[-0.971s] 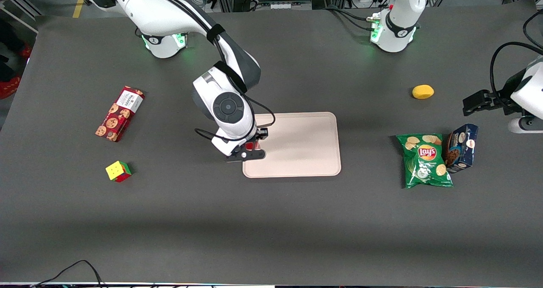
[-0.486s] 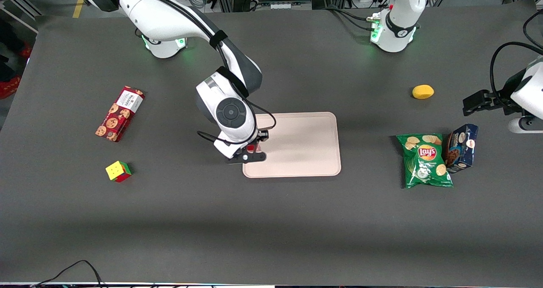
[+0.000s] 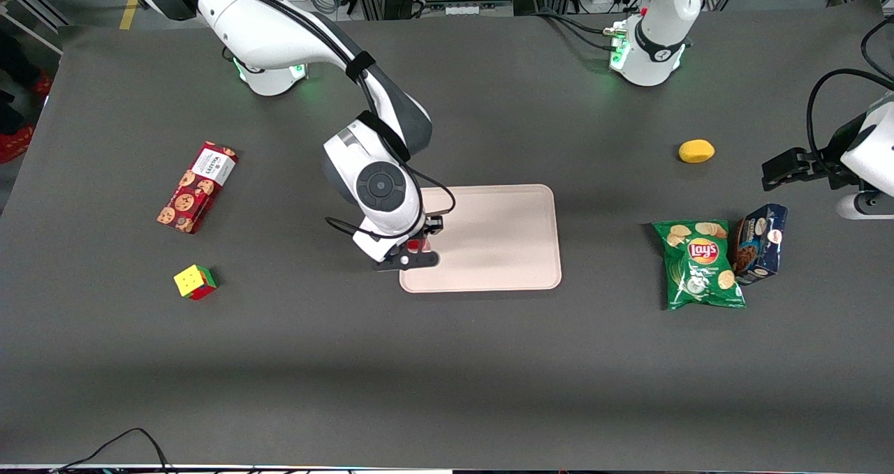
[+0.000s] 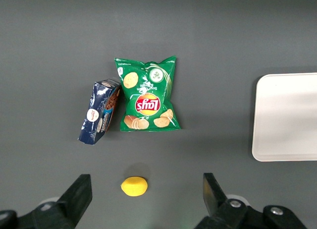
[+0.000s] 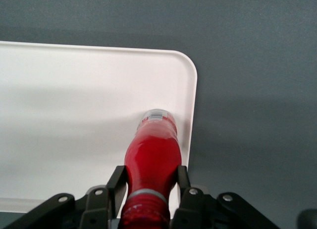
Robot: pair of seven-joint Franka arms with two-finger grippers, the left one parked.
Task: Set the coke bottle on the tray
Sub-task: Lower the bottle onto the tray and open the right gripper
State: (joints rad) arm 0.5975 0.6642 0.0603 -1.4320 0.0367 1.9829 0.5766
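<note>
Dark grey matting covers the long table (image 3: 279,362), on which I see the large flat pale pinkish-beige rectangular tray (image 3: 503,243) lying near the middle. From my remote station, the black two-finger gripper (image 5: 148,184) of the working arm hangs over the tray's edge toward the working arm's end of the table, near the corner closer to the front camera. Its fingers are clamped on the small red-labelled coke bottle (image 5: 151,154) just below the cap, with the clear base pointing down at the tray floor.

Risks, as I judge them: the bottle sits just inside the low rim. If I release here, the base may catch the rim and tip the bottle onto the matting. A narrow upright bottle also topples easily if it is let go above the surface or tilted. I cannot tell whether the base already touches the tray.
</note>
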